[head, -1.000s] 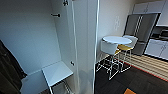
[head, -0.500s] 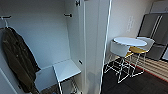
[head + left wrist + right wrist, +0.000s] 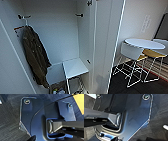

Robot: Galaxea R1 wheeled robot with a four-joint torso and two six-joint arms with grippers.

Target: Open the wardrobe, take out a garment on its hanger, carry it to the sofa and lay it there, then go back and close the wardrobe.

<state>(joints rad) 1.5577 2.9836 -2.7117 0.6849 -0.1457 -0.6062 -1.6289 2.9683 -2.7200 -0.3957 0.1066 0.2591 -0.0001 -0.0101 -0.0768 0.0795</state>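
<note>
One tall white wardrobe (image 3: pixel 60 40) stood open w/ only the dark olive-brown jacket (image 3: pixel 35 57) hanging inside; view had swung left since earlier, so robot was turning towards it. Round white table (image 3: pixel 145 43) off right. Hands' state: can't tell.

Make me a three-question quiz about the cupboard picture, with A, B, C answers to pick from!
1. Where does the dark olive-brown jacket hang?
A. On the left side inside the wardrobe
B. Over a chair
C. On the round table

2. What colour is the round table?
A. Red
B. White
C. Black

3. Is the wardrobe open or shut?
A. Shut
B. Open
C. Lying flat on the floor

Answers: 1 A, the jacket hangs from a hook high on the left wall inside. 2 B, the tabletop looks white. 3 B, the white inside and a low shelf are showing.
</note>
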